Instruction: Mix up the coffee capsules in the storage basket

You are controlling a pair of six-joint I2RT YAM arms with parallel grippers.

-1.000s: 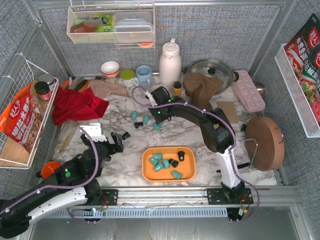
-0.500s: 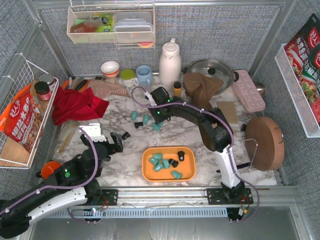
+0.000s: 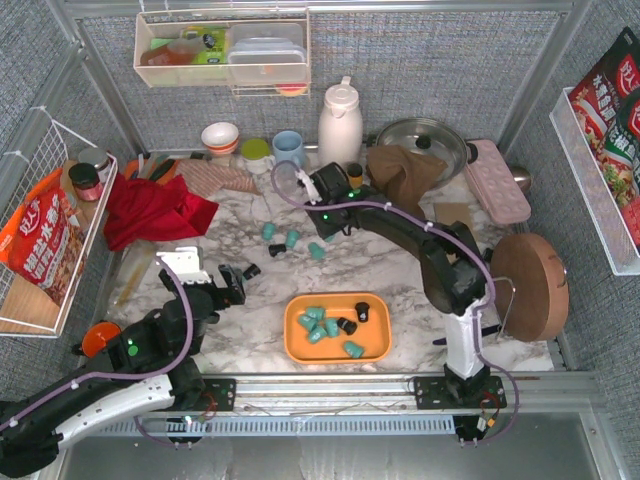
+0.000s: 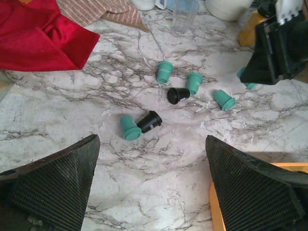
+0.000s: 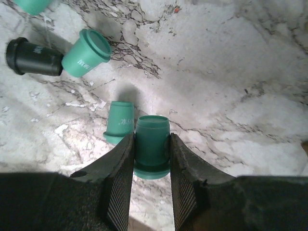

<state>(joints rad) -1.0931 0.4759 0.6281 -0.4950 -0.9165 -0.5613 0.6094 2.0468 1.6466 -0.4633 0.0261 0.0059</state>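
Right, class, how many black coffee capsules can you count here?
4. Two black capsules lie in the storage basket. Two more lie on the marble table: one among teal capsules, one beside another. The arms may hide more.

- The top external view looks down from above and behind the arm bases at the near edge. It takes in the whole tabletop (image 3: 230, 230).
- The left wrist view sits low over the near-left part and faces the far edge past the left end effector (image 4: 150, 144).
- The right wrist view looks steeply down from very close. The teal capsule (image 5: 151, 154) in the right end effector (image 5: 150, 139) fills its centre.
- All three views share the loose coffee capsules (image 3: 291, 238) just beyond the tabletop's centre.
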